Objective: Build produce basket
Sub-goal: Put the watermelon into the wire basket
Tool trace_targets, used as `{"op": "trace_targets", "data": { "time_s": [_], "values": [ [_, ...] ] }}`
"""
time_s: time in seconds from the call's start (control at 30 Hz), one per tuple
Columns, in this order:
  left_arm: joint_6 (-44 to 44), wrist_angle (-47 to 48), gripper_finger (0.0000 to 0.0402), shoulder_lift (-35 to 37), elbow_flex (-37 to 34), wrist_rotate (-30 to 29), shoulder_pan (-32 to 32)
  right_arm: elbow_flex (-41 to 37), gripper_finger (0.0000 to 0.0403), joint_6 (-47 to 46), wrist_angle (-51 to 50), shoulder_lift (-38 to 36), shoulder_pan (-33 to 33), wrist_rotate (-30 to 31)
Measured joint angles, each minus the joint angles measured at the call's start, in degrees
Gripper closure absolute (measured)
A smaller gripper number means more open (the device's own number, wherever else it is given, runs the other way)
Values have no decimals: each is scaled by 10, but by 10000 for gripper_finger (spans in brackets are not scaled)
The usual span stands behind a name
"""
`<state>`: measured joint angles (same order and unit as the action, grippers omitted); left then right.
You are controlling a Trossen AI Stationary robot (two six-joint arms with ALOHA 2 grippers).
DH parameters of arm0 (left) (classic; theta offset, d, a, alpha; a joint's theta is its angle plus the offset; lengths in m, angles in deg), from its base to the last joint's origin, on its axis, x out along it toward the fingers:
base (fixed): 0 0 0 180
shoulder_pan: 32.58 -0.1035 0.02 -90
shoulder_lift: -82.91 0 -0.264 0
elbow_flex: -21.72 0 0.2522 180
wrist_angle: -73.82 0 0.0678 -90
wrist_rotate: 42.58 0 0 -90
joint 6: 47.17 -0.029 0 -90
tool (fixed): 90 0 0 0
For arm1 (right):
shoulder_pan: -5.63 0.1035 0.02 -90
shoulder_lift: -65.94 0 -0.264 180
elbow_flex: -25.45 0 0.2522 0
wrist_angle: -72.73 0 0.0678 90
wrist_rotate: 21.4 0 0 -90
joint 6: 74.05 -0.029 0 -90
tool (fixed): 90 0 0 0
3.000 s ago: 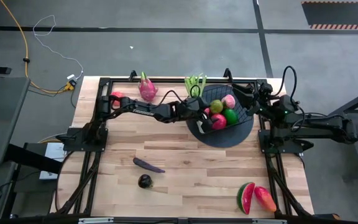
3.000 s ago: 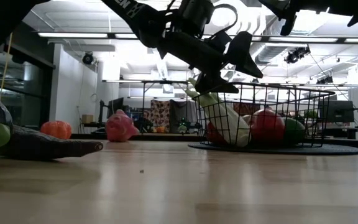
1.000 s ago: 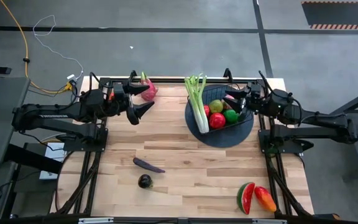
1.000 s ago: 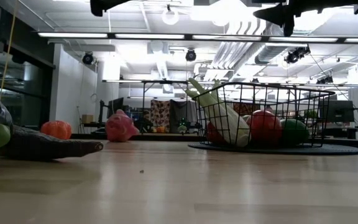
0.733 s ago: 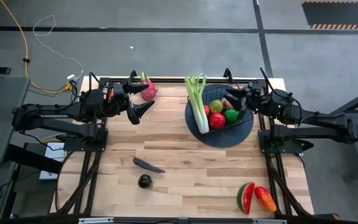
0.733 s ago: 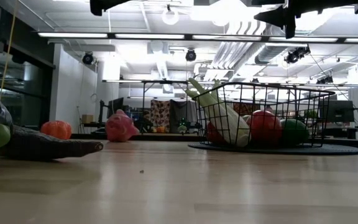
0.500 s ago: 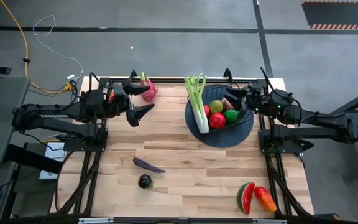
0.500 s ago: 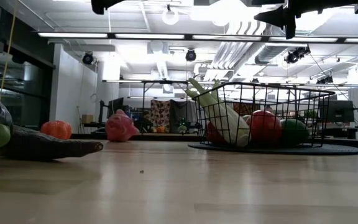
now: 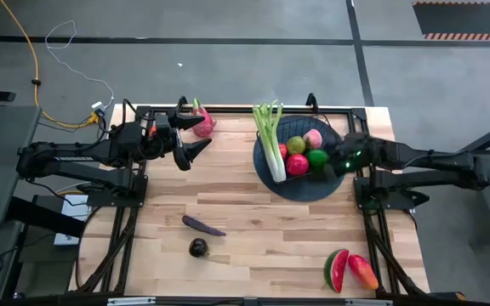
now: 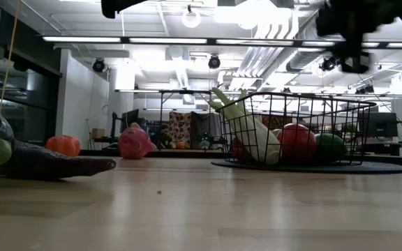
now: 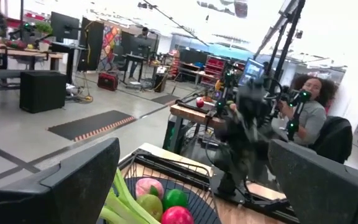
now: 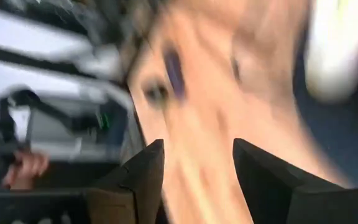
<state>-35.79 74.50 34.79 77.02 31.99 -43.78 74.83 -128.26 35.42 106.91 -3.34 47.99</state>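
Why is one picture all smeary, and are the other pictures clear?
The right wrist view is smeared into streaks, likely because that arm is swinging; only its own dark fingers look crisp. In the low view the right end effector near the top is blurred too, while the basket is sharp. The high view is clear except for the right gripper and wrist. In the left wrist view the far arm is fuzzy.

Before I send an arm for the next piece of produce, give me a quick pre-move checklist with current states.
1. Left gripper open, empty: ok.
2. Right gripper empty: ok; nothing shows between its fingers in the wrist view.
3. Basket on the mat: ok.
4. Celery fully in: not ok, its top leans over the rim.
5. Eggplant, dark fruit, watermelon, mango, dragon fruit not yet in: ok.
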Motion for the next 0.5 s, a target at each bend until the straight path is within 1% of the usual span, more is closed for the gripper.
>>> {"op": "trace_targets", "data": {
  "time_s": [0.1, 0.17, 0.23, 0.33, 0.5],
  "values": [
    [0, 0, 2, 0, 0, -4, 0, 0, 222, -85, -94, 18, 60, -38],
    [0, 0, 2, 0, 0, -4, 0, 0, 222, -136, -139, 27, 111, -40],
    [0, 0, 2, 0, 0, -4, 0, 0, 222, -187, -155, 34, 169, -36],
    [0, 0, 2, 0, 0, -4, 0, 0, 222, -287, -131, 45, 262, -7],
    [-25, 0, 2, 0, 0, -4, 0, 1, 222, -473, -37, 84, 409, 68]
  ]
}}
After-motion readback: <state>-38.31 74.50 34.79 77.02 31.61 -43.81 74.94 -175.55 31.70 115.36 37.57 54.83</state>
